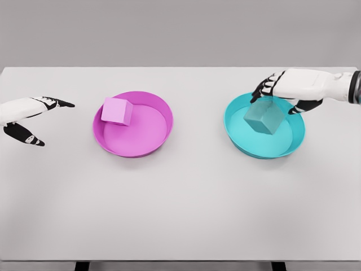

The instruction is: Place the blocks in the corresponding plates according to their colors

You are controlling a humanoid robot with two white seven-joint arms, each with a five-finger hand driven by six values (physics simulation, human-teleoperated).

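A pink block (117, 110) lies tilted inside the pink plate (141, 145), against its far left rim. Tilted in the same way, a teal block (264, 117) is in the air above the teal plate (285, 148). My right hand (279, 100) holds the teal block, with fingers spread on the block's left and thumb on its right. My left hand (53, 121) is at the table's left edge, apart from the pink plate, open and holding nothing.
The white table (186, 209) carries only the two plates, set side by side in its far half. Its front edge runs along the bottom of the view.
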